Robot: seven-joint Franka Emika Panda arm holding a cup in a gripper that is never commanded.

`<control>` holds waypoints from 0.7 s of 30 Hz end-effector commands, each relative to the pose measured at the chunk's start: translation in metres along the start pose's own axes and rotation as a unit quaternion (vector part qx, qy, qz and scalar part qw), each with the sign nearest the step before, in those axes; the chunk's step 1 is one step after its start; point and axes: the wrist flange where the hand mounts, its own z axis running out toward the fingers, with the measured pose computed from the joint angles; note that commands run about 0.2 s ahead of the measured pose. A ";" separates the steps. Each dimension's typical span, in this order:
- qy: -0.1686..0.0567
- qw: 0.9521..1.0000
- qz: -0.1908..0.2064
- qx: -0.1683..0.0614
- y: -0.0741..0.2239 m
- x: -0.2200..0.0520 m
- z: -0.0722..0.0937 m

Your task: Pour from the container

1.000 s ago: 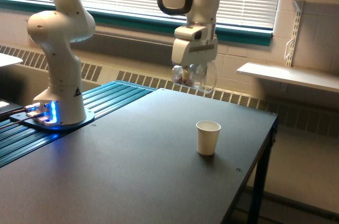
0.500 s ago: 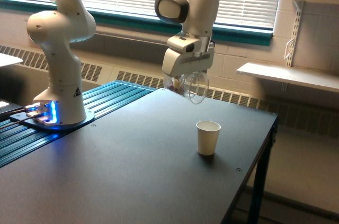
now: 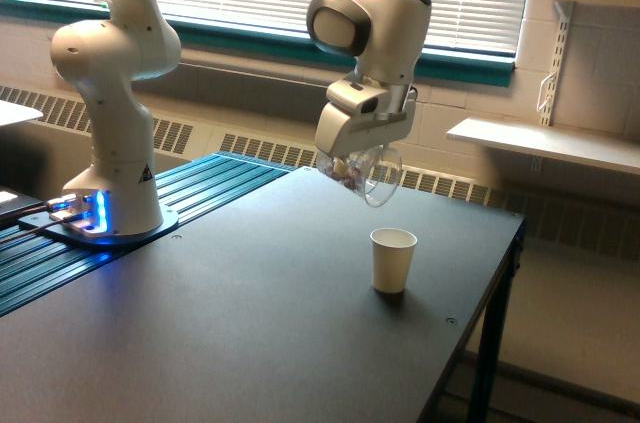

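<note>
Here the claw (image 3: 360,168) is closed on the clear cup (image 3: 369,177), holding it in the air above the dark table (image 3: 250,323). The cup is tipped, its open mouth turned down and toward the exterior view's right, and small reddish-brown and pale bits sit inside it near the claw. A cream paper cup (image 3: 392,260) stands upright on the table, below and slightly to the right of the clear cup, well apart from it. The arm's white base (image 3: 110,193) stands at the far left, where a blue light glows.
</note>
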 end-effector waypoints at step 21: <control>-0.026 0.999 -0.010 -0.026 -0.029 -0.005 0.013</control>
